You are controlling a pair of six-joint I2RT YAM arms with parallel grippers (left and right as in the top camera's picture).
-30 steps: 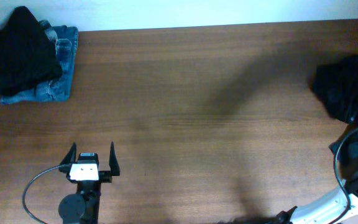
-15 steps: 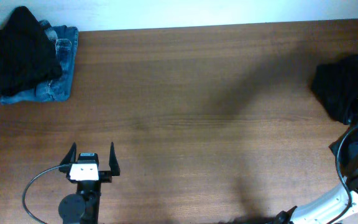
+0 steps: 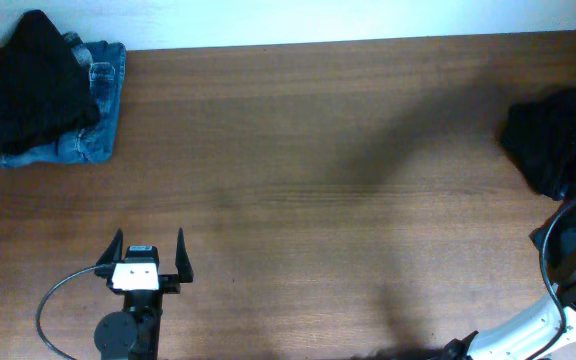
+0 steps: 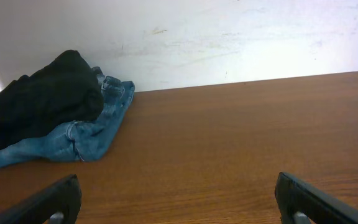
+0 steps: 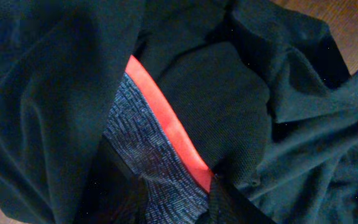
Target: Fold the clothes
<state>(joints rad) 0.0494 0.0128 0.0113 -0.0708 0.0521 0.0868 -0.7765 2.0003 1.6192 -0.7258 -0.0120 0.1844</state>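
The left gripper [image 3: 149, 240] hovers over the near part of the table [image 3: 318, 150], left of its middle, with its jaws spread as wide as they go and nothing between them. In its wrist view the two fingers [image 4: 48, 202] sit at the bottom corners with only bare wood in the gap.

Well away from it, at the table's far-left corner by the white wall [image 4: 229, 37], lies a small stack of clothes: blue jeans [image 3: 93, 140] flat on the wood and a rumpled black bundle [image 3: 33, 80] on top. The bundle covers the left part of the jeans, so denim shows on the right and along the near side. This stack is ahead of the open claw and to its left, and nothing touches it.

At the table's right edge, about halfway back, lies a dark garment [image 3: 553, 140] in a loose heap, part of it running out of the overhead view. The right arm [image 3: 573, 265] curves up from the table's near-right corner towards it.

The right gripper [image 5: 169, 196] is down in this heap, and fabric fills its wrist view. Its jaws are partly open, not yet closed on the cloth. A fold of blue-grey patterned fabric [image 5: 142, 149] edged by a red band [image 5: 166, 124] runs between the two dark fingers and touches both. Black folds lie around and above them, and a sliver of table wood shows at the top right.
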